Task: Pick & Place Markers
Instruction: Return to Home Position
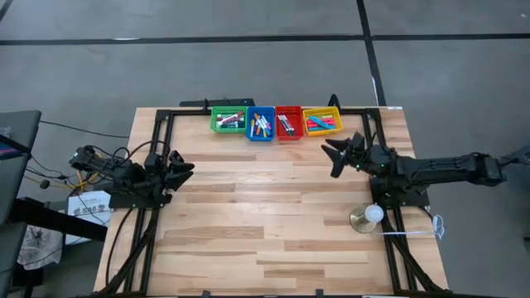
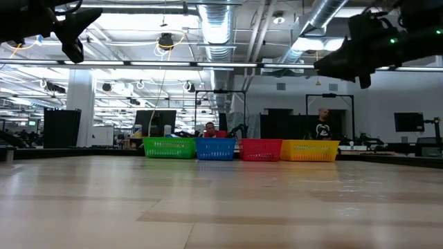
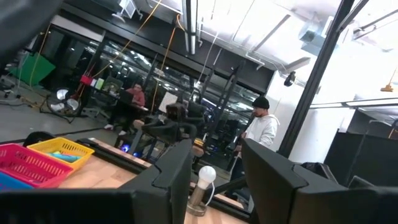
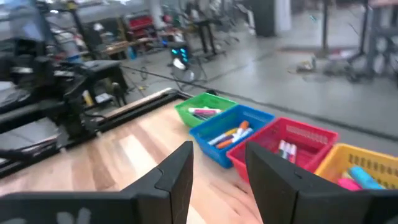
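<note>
At the table's (image 1: pixel 273 240) 12 o'clock edge: four holders side by side, namely green bin (image 1: pixel 228 120), blue bin (image 1: pixel 260 124), red bin (image 1: pixel 288 123) and yellow bin (image 1: pixel 321 122).

Markers (image 1: pixel 262 126): lying inside all four bins. They are too small to count from above, and the bin walls hide them in the low view.

Left gripper (image 1: pixel 180 164): at 9 o'clock, above the boards. Its fingers (image 3: pixel 177 168) are parted by a moderate gap, holding and touching nothing.

Right gripper (image 1: pixel 333 157): toward 2 o'clock, near the yellow bin but apart from it. Its fingers (image 4: pixel 180 168) are likewise parted and empty.

Both arms are cut off by the low view's upper edge.

White bulb on a round base (image 1: pixel 370 217): at 4 o'clock, beside the right arm.

The table's middle, down to the 6 o'clock edge, is bare wood.
</note>
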You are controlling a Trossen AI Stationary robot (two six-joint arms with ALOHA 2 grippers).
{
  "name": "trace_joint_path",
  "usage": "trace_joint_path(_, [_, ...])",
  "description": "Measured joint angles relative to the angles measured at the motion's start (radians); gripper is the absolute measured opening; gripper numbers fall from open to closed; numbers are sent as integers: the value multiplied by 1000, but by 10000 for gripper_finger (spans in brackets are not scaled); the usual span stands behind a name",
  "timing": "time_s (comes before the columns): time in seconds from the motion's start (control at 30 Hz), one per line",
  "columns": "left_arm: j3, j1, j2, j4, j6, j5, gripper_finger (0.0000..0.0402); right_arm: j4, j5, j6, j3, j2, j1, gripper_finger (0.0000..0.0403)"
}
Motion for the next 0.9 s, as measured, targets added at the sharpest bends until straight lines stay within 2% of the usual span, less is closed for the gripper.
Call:
trace_joint_path(0.27, [0, 0, 0, -19, -2, -49, 140, 168, 2, -8, -203, -102, 57, 137])
trace_joint_path(0.37, [1, 0, 4, -39, 2, -50, 140, 86, 5, 9, -201, -147, 65, 137])
trace_joint_path(0.57, [1, 0, 58, -58, -38, -57, 140, 99, 5, -55, -201, -199, 59, 138])
trace_joint_path(0.9, [1, 0, 150, -50, -39, -57, 140, 96, 1, -51, -201, -205, 75, 137])
